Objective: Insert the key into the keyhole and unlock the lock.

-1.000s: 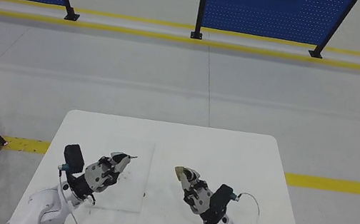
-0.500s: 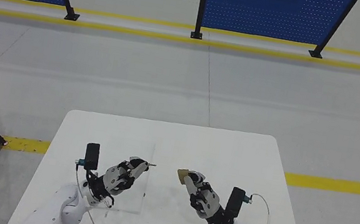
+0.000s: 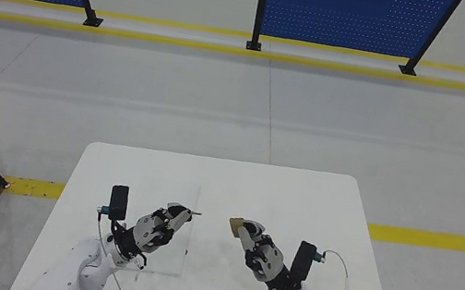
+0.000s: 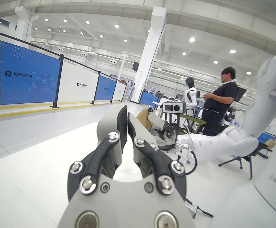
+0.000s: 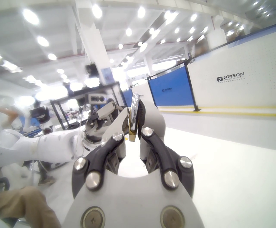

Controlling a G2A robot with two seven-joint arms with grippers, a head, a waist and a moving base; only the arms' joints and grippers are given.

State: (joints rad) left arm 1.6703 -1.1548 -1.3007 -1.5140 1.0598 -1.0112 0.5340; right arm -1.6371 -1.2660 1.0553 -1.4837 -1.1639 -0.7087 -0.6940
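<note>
Over the white bench (image 3: 299, 194) our right claw (image 3: 247, 232) hangs in the air, clamped tight on the brass lock (image 3: 238, 225). Facing it, the left claw (image 3: 175, 216) is pinched almost closed on the key (image 3: 192, 212), whose tip points at the lock with a gap between them. We cannot make out the keyhole (that face is turned from us). We judge misalignment the main risk: a slightly tilted tip would strike brass, and the thin key could twist or slip in its grip
</note>
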